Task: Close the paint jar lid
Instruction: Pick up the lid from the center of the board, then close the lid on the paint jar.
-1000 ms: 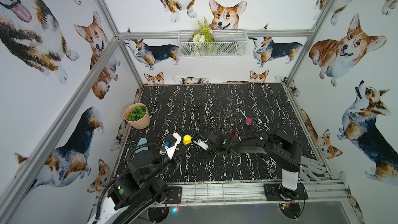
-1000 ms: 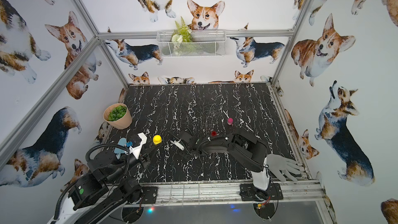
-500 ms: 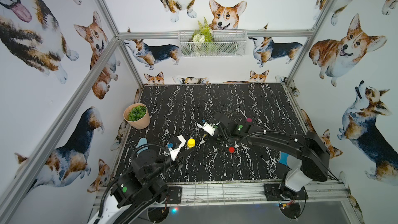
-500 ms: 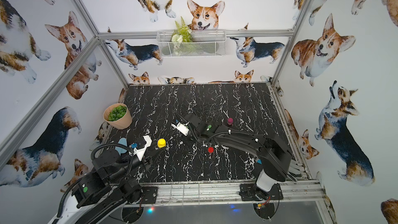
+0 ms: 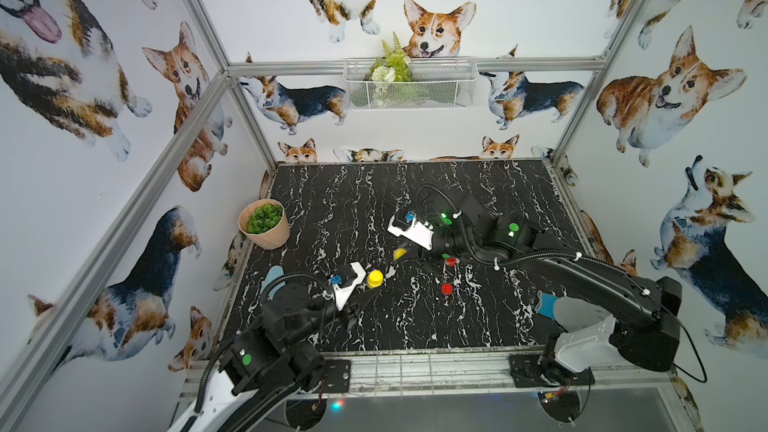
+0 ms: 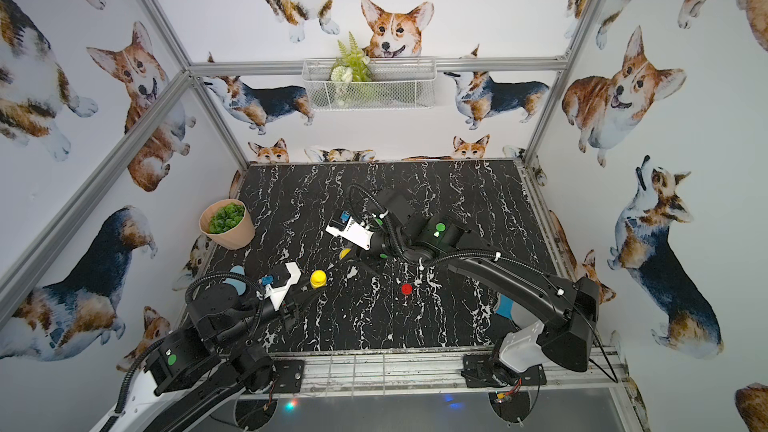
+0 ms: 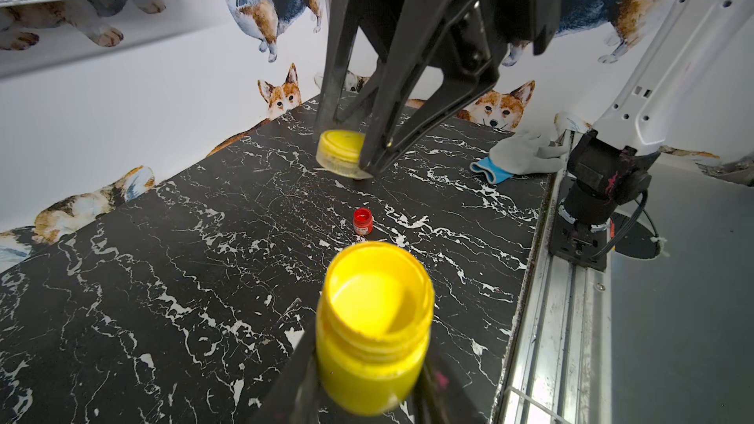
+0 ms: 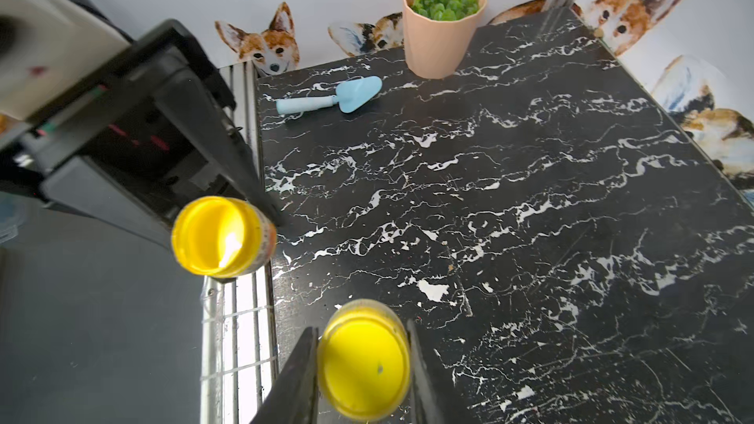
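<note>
The right fingers (image 8: 298,373) are clamped on the rim of the yellow lid (image 8: 363,360), 1 on each side. The left fingers (image 7: 289,389) grip the open paint jar (image 7: 373,332) by its body, mouth up, over the robot's left-front part of the surface (image 7: 204,259). Lid and jar are apart, with a small red jar (image 7: 362,221) standing between them in the left wrist view. The step in hand looks like carrying the lid across. To do it well: go straight to the yellow jar, level the lid, centre it over the mouth, lower until it seats flat, then twist while the left fingers brace the jar, so no paint spills.
</note>
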`<state>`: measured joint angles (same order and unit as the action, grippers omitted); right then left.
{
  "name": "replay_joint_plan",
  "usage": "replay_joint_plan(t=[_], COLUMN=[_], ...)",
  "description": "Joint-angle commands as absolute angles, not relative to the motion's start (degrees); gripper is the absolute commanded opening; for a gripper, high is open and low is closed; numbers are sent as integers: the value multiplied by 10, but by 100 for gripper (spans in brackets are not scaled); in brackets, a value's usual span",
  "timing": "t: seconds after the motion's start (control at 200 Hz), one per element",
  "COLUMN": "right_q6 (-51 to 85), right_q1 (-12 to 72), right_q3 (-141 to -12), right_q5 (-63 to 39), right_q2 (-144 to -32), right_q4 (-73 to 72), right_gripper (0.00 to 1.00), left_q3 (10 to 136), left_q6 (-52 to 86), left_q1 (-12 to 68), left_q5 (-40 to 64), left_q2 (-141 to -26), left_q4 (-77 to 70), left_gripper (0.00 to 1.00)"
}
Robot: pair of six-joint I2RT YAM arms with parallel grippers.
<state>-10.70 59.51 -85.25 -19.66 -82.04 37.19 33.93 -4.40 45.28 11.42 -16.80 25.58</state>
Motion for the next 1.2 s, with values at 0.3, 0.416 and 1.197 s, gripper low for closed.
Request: replay_joint_plan(t=[0.3,0.416,1.197], right_q6=[-169,-176,-185], right_q1=[634,644,664], right_q3=[-948,-963,-990], right_q5=[-248,-236,-224], right_q2=[-871,-888,-922], right_q4=[450,457,450], right_gripper=[34,34,34], left_q3=[339,339,341], left_q6=[-56,-56,-56], left_q1=[453,452,452], left_q5=[112,108,109], left_q2=[-174,-173,-177], left_q4=[243,245,245], left_gripper=[32,32,32])
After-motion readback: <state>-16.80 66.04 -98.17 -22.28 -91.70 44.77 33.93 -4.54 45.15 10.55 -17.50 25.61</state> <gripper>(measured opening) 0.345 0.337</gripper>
